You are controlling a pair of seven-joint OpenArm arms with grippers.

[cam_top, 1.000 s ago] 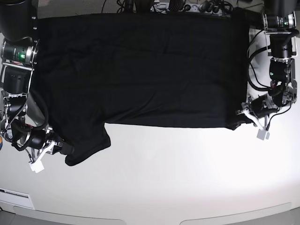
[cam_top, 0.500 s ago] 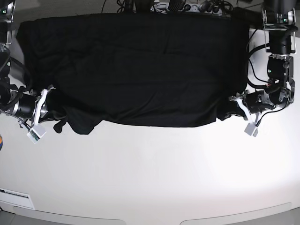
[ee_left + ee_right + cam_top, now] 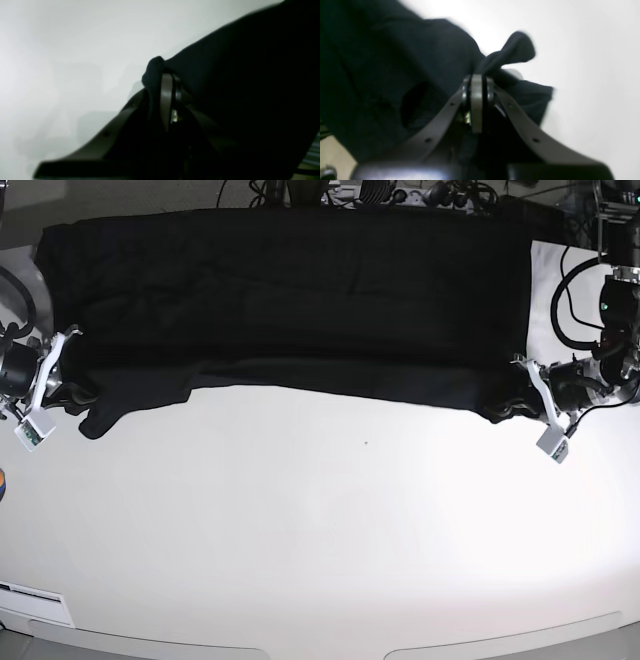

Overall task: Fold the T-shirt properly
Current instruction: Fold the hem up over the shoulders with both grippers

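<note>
Shifted rearward: T-shirt (image 3: 300, 300) front edge, carried by left gripper (image 3: 528, 392) and right gripper (image 3: 68, 380), jaws clamped on cloth, apparently for folding

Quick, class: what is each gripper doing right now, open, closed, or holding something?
Left gripper: closed on the T-shirt.
Right gripper: closed on the T-shirt.

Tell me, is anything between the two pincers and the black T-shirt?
Nothing visible. The left pincer is shut on a bunched corner of the large black cloth T-shirt, and the right pincer is shut on another corner. The white table in front of the shirt's near edge shows no objects.
</note>
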